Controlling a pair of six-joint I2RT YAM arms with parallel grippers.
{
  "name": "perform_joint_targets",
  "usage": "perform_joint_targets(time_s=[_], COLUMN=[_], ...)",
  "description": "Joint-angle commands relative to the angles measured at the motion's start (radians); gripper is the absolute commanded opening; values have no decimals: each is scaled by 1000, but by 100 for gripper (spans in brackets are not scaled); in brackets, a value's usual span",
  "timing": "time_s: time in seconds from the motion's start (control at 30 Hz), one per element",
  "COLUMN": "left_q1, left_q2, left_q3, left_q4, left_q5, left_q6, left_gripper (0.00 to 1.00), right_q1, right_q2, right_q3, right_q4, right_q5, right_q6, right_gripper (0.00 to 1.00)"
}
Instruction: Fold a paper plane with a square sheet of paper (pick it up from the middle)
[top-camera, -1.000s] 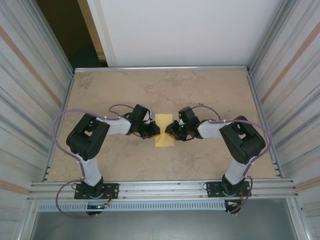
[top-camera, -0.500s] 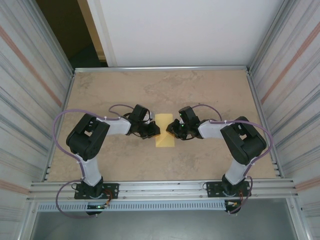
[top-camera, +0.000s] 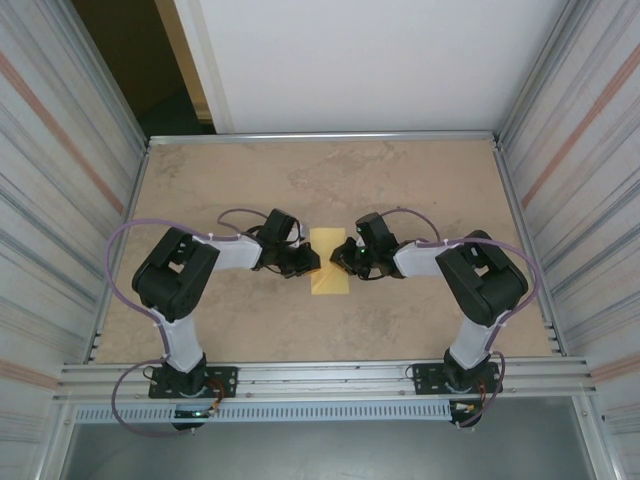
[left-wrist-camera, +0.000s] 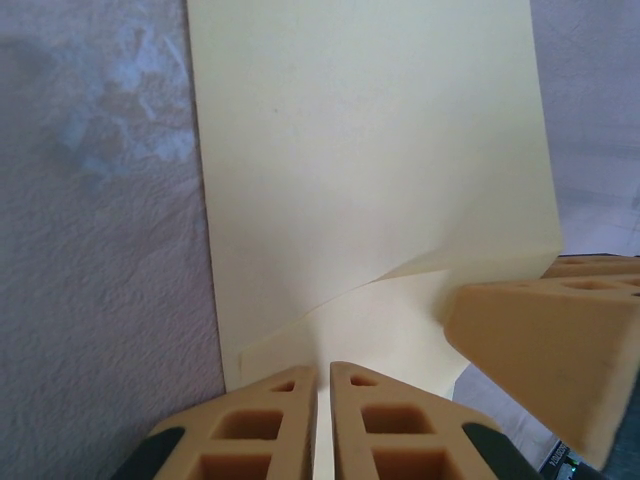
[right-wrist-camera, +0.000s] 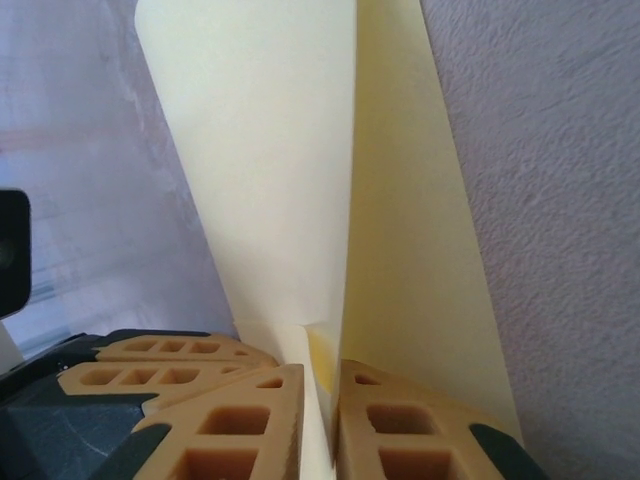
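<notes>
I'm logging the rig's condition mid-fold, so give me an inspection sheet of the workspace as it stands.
Surface: tan mottled table, framed by metal rails.
Job's things: sheet of paper lies mid-table between the arms, partly folded, with one flap raised.
Clutter: nothing seen.
Grippers: left gripper and right gripper face each other across the sheet, the right closing on the raised flap, the left slightly open over the paper.
Cables: purple cables loop beside each arm, away from the paper.
Surroundings: ribbed metal side panels, white back wall, dark opening at the rear left.
</notes>
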Motion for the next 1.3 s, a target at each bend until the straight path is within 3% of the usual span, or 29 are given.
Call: perform_joint_targets(time_s=[0.0,0.17,0.33,0.43,0.6,0.77,0.97,1.27], left_q1=[10,41,87,127,147,126,69,60], left_q2=[-29,-104,-240,-331,-418,-422,-407,-375], left_q3=[3,-15,-79,-137,-194,-228,-188,-165], left_q4=[-79,-36,58,160,332,521,564,616], left_q5=[-24,8,46,96,172,218,235,262], left_q6=[-7,-62,-132,-191,-278,-379,-378,-406], left_gripper=[14,15,25,38,72,91,93,74], right_q1=[6,-3,-49,-85,-140,-159,-160,-169], right_q2=[21,-16,-113,-184,-307,-388,-399,-393], right_q3=[-12,-18,-34,-38,-27,5,18,12], right_q4=[24,48,93,107,112,111,193,234], right_q5=[-10,-1,-21,-53,-144,-221,-285,-310], right_q6=[17,-25,-75,-95,-95,-74,3,35], right_gripper=[11,1,0,0,0,0,0,0])
